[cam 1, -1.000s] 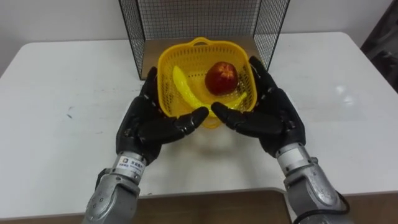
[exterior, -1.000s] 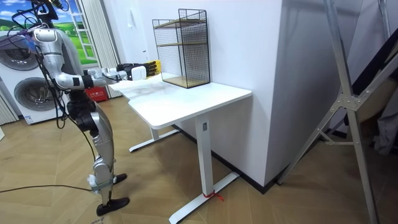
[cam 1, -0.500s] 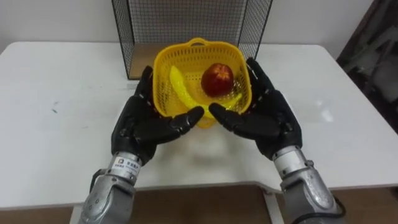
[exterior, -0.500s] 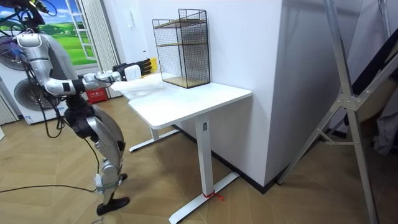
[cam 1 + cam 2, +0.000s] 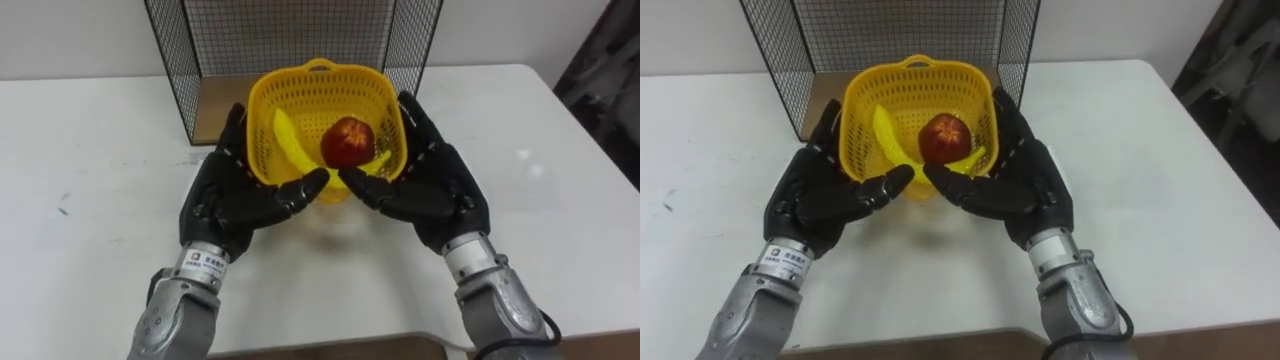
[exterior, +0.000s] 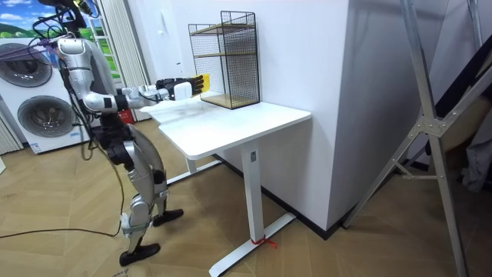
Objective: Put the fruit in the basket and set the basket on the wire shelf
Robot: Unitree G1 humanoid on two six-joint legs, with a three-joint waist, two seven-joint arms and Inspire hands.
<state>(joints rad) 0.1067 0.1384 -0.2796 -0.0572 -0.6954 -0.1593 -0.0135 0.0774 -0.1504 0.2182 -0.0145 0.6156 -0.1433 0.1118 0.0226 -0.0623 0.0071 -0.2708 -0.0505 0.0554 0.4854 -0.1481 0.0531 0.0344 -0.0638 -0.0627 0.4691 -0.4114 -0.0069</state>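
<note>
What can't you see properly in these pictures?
- Bottom of the basket, eye views: the left hand and right hand cover it, so whether it touches the table is unclear.
- Part of the banana, eye views: behind the apple.
- Top of the wire shelf, eye views: cut off by the upper edge.
- Both fruits, room view: too small.

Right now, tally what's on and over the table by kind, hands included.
Basket: 1
Apple: 1
Banana: 1, partly under the apple
Wire shelf: 1
Hands: 2, left hand and right hand
Total: 6
</note>
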